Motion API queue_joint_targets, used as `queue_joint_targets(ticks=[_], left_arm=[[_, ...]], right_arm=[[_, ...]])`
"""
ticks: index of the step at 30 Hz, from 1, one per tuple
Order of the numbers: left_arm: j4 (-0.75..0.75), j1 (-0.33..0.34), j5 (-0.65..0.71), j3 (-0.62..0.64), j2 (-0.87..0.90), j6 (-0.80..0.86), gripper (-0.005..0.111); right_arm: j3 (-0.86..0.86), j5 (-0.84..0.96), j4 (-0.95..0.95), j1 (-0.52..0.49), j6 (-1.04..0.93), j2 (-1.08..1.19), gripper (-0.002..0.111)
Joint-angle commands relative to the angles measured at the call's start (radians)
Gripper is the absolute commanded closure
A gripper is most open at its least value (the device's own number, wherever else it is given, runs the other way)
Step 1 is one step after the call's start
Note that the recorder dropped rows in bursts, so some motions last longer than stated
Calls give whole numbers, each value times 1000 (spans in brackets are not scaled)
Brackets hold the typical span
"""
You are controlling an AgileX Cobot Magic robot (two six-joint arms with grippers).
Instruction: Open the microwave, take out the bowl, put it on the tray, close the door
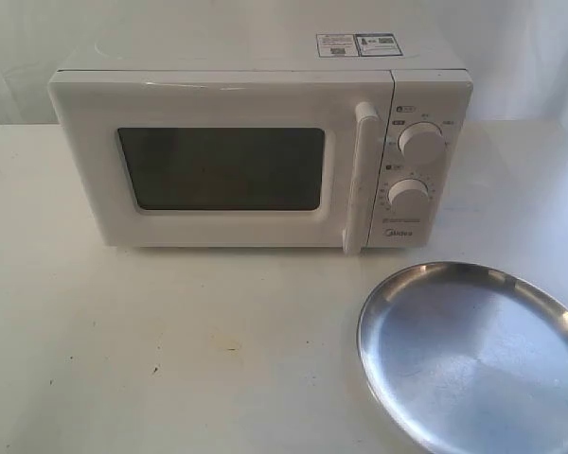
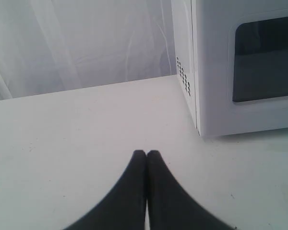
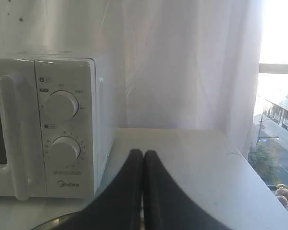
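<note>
The tray (image 1: 473,359) lies flat and bare on the table (image 1: 170,331), just in front of the microwave (image 1: 227,95) and off toward its control-panel end. The door (image 1: 218,112) is shut. The bowl cannot be seen through the dark window (image 1: 222,168); I judge it is inside, so nothing of the task is done yet. Neither arm shows in the exterior view. The right gripper (image 3: 143,153) has its fingers pressed together on nothing and hangs in front of the microwave's panel end, over the tray's near rim. The left gripper (image 2: 146,154) is likewise closed and empty, high over the table off the microwave's opposite front corner. The bar handle (image 1: 358,180) stands just beside the two knobs (image 1: 421,142), so a reach that drifts toward the panel could turn a knob instead of catching the bar, and closed fingers would only push against it. The microwave rests loose on the table, and a hard pull could drag the whole box forward toward the tray. The hinge looks to be on the edge away from the panel, so the door would likely swing out near the left gripper. The bowl may slip in the fingers, and the tray could skid when it is set down.
</note>
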Motion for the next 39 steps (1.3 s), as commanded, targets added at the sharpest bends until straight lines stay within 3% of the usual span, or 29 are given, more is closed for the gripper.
queue_joint_targets(ticks=[1,13,18,23,32,36,39], left_arm=[[-8,-4,-4,-3,-2,0,107],[-8,-4,-4,-3,-2,0,107],[-8,-4,-4,-3,-2,0,107],[-8,-4,-4,-3,-2,0,107],[-8,-4,-4,-3,-2,0,107],[-8,-4,-4,-3,-2,0,107],[-8,-4,-4,-3,-2,0,107]], right_arm=[[4,-7,2,-4,1,-5,108],[4,-27,2,-4,-3,-5,108],[4,-154,2,-4,2,-5,108],[4,-137,2,-4,333,-5,108],[4,-142,4,-4,358,-5,108],[4,-305,-44,-2,333,-5,108],[4,-424,-127,-1,428,-5,108]])
